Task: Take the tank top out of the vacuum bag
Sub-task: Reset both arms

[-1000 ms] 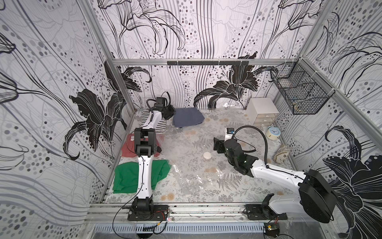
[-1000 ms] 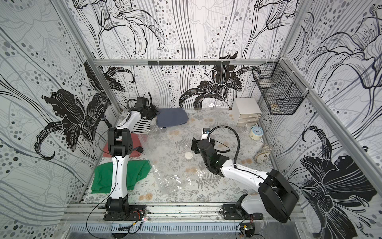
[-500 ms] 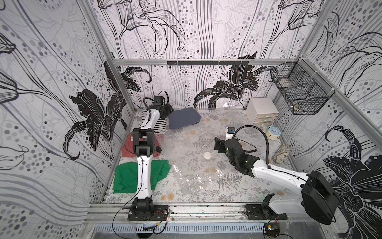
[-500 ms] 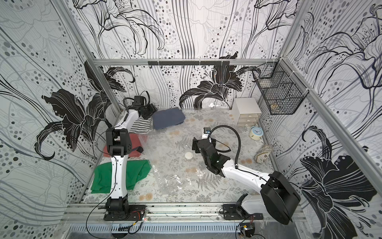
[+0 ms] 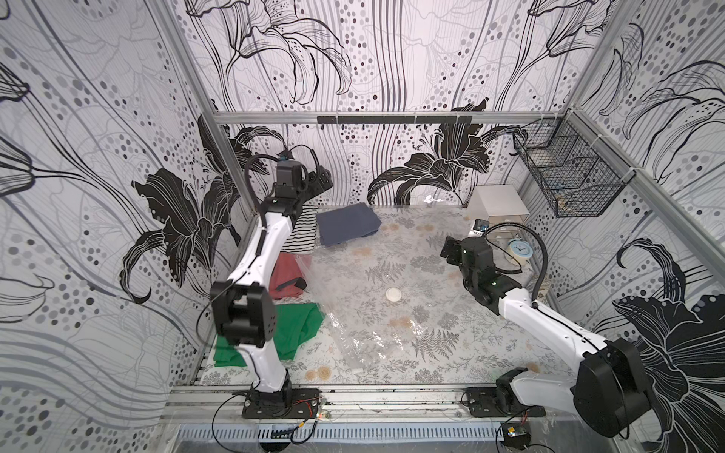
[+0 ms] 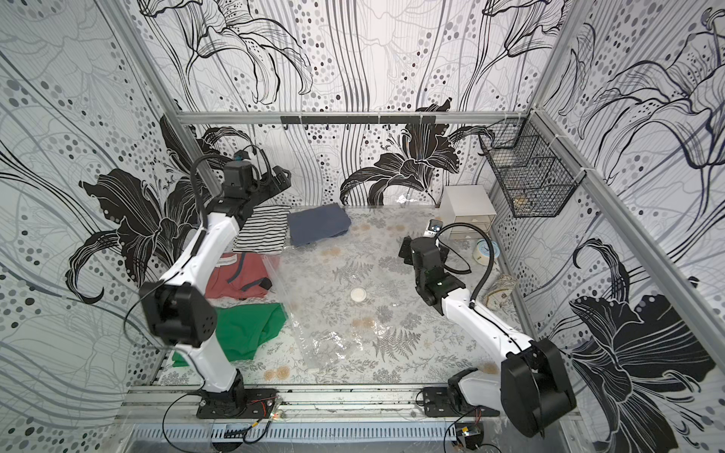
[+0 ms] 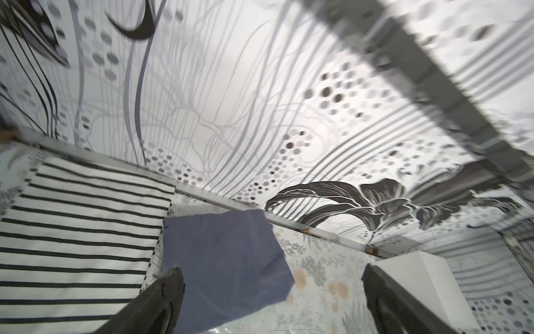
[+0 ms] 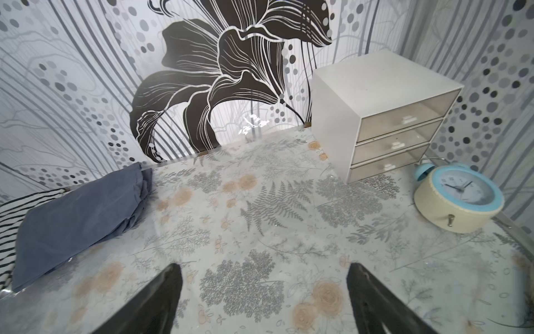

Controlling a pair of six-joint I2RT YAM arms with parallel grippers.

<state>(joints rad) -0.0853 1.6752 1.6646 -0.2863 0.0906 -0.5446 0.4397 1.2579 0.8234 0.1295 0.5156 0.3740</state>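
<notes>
Hanging over the far edge of the counter (image 5: 490,353), the left tool (image 7: 271,271) has its fingers (image 7: 164,295) spread wide with nothing between them. Just below it lies the folded dark blue tank top (image 5: 347,229), right beside a striped garment (image 5: 302,235). Further toward the arm's base, the clear vacuum bag (image 5: 355,345) lies flat, white valve (image 5: 393,294) facing up. The right tool (image 8: 264,269), fingers also apart and empty, hovers near the white drawer unit.

The vacuum bag (image 5: 353,313) is laid flat, clear, crinkled, valve disc (image 5: 393,294) up. The tank top (image 5: 347,224), blue-grey, folded, is laid outside it, farther back.
</notes>
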